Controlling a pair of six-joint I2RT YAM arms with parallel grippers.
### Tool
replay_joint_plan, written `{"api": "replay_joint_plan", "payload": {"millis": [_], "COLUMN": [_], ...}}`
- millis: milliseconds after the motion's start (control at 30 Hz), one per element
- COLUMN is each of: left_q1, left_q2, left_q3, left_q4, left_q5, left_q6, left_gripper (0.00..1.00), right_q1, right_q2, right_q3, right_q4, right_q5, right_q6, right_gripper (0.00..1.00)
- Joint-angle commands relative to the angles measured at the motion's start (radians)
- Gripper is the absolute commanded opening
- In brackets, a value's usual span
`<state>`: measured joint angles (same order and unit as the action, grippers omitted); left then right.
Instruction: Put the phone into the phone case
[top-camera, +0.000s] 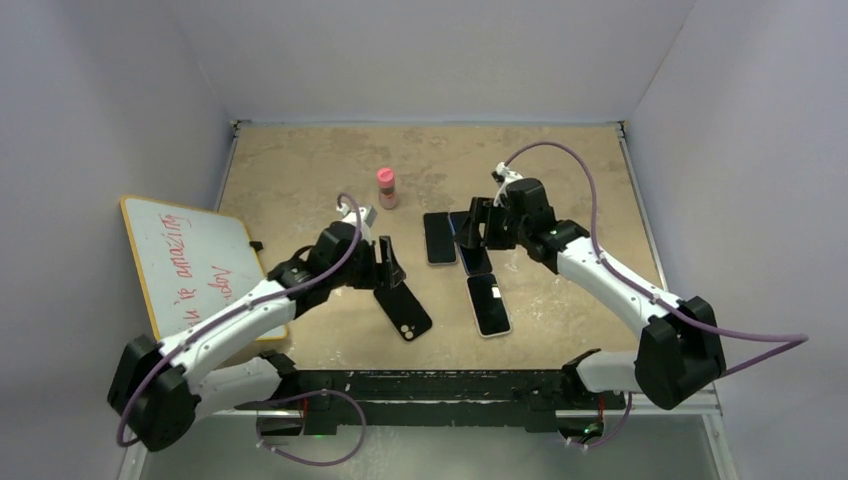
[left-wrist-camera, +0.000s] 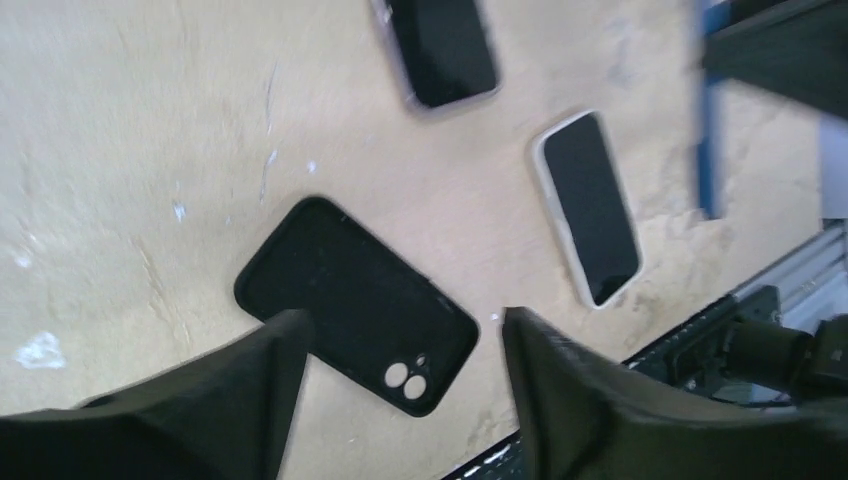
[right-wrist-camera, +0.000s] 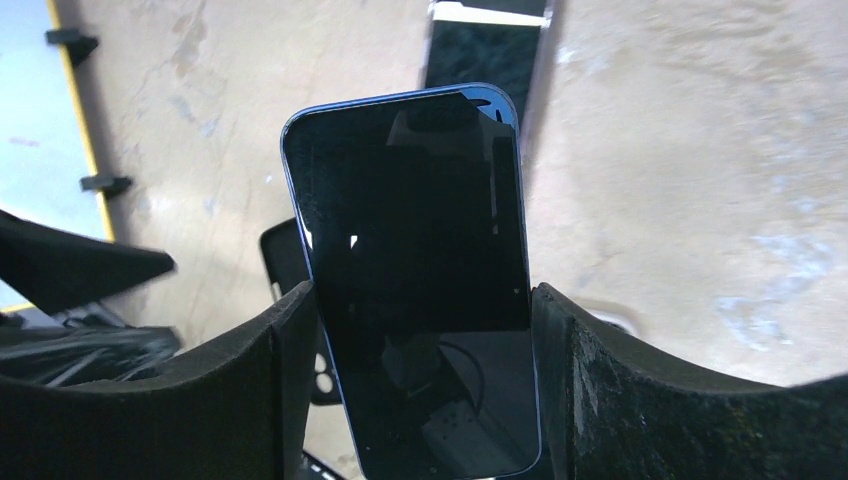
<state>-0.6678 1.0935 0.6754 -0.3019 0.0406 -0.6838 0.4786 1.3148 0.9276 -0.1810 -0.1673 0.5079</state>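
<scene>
Fingers of my right hand (right-wrist-camera: 420, 300) are clenched on the long edges of the phone (right-wrist-camera: 415, 250), one pad against each side, so the dark screen faces my wrist camera and the back is left free to go into the case (left-wrist-camera: 355, 305). From the overhead view the phone sits to the right of the case and a little farther from my bases; it looks tilted up off the desk (top-camera: 560, 180), though I cannot tell whether its lower end has left the surface. The case lies flat with its hollow side up and its camera cut-out at the end nearest my bases, which I judge is the right way round to receive a phone from above. My left hand (left-wrist-camera: 403, 325) moves released directly over the case, its fingers spread on either side and touching nothing; I take it to be leaving the case to my right hand. Two other phones lie flat on the desk: a white-edged phone (top-camera: 489, 304) just to the right of the case, and a dark phone (top-camera: 439, 238) beyond the case, beside the one I hold. A pink bottle (top-camera: 386, 187) stands well beyond the case, and a whiteboard (top-camera: 185, 255) lies off to its left. The carry across to the case is not yet done.
</scene>
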Motion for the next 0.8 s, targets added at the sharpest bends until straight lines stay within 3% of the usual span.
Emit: {"api": "replay_joint_plan", "payload": {"millis": [0, 100, 200, 467, 567, 767], "left_q1": [0.007, 0.007, 0.014, 0.123, 0.18, 0.188], "left_q2": [-0.143, -0.165, -0.161, -0.144, -0.177, -0.293], "left_q3": [0.13, 0.19, 0.247, 0.317, 0.325, 0.332], "left_q4": [-0.074, -0.147, -0.253, -0.271, -0.27, -0.282], "left_q5": [-0.038, -0.104, -0.233, -0.132, -0.179, -0.37], "left_q6": [0.064, 0.112, 0.085, 0.114, 0.125, 0.2], "left_gripper": [0.82, 0.87, 1.0, 1.0, 1.0, 1.0], "right_q1": [0.099, 0.17, 0.236, 0.386, 0.438, 0.525], "right_q2": [-0.032, -0.021, 0.001, 0.079, 0.121, 0.212], "right_q3": [0.0, -0.004, 0.014, 0.042, 0.05, 0.081], "right_q4": [0.112, 0.153, 0.167, 0.214, 0.228, 0.24], "right_q5": [-0.015, 0.001, 0.012, 0.073, 0.102, 0.153], "right_q6": [0.067, 0.087, 0.09, 0.114, 0.123, 0.113], "right_gripper": [0.3, 0.3, 0.3, 0.3, 0.3, 0.3]}}
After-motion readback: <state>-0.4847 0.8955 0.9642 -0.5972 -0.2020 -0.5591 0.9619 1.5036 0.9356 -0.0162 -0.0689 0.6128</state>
